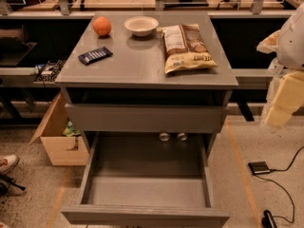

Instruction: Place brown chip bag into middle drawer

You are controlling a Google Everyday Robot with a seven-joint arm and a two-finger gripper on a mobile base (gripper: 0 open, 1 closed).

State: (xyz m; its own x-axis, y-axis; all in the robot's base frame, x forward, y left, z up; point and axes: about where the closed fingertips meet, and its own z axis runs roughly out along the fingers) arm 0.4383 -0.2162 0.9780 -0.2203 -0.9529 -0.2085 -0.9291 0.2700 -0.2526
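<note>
Brown chip bag (186, 48) lay flat on the grey counter (142, 68), right-hand side as seen, its yellow band toward the front edge and the white label panel toward the back. It was untouched by the arm. On the same counter: a white bowl (141, 25) at the back centre, just left of the bag's top corner; an orange (101, 26) left of the bowl; a dark blue wrapped bar (95, 55) further forward on the left, lying at an angle. Below the counter, a plain grey drawer front (145, 118) sat closed. Under it the middle drawer (145, 194) stood pulled well out toward the camera, its flat floor and low side walls in full view. Claw (279, 109) hung at the far right edge of the view, off to the side of the cabinet, above counter height and well apart from the bag; whether spread or pressed together, could not tell. A cardboard box (56, 144) sat on the speckled floor left of the cabinet. A small black device (260, 167) with a cable lay on the floor to the right.
</note>
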